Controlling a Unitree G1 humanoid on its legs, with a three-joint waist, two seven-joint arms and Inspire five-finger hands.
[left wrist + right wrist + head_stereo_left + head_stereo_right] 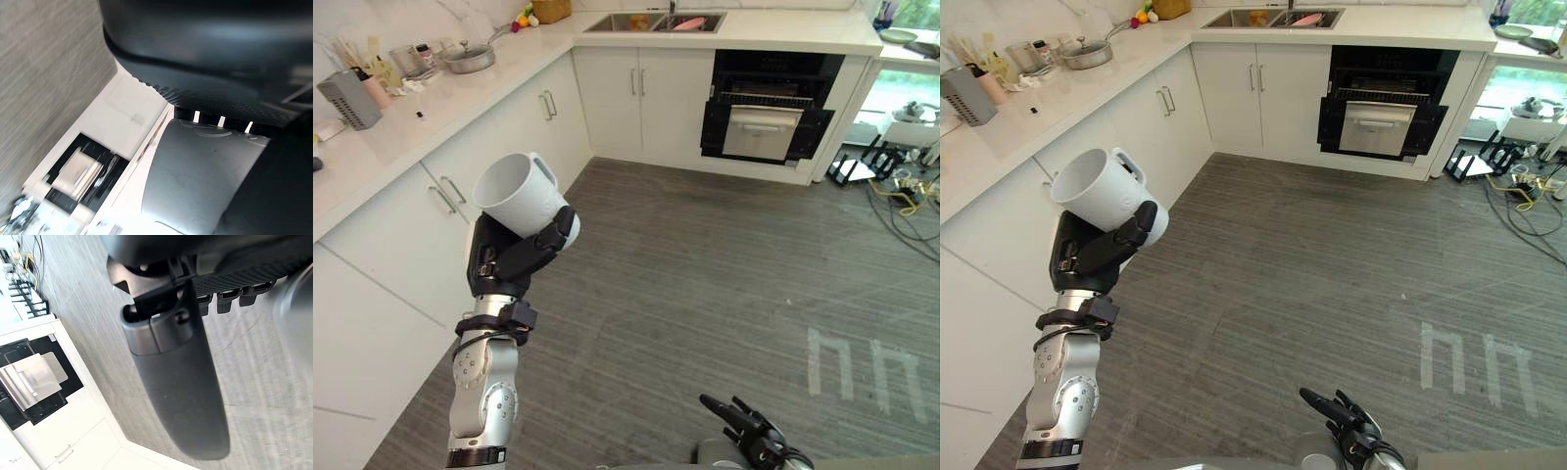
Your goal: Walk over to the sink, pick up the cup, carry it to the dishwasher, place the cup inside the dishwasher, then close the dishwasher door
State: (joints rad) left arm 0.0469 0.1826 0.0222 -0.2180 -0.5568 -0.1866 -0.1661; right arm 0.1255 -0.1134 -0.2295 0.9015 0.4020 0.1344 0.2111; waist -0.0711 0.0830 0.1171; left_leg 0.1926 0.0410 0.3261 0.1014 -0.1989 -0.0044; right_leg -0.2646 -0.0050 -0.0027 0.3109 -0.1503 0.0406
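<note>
Left robot hand [514, 257] grips tilted white cup [519, 191]; far sink [602, 23] holds pink item [688, 23].

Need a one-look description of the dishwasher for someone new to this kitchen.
Find the far counter with the sink. Under it, right of the sink, sits the dishwasher. It is the one black opening, door hanging open, among white cabinet doors.

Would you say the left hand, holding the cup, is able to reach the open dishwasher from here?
Probably not: the left hand grips the cup well short of the dishwasher, with floor between. It stands open, so walking closer should do.
</note>
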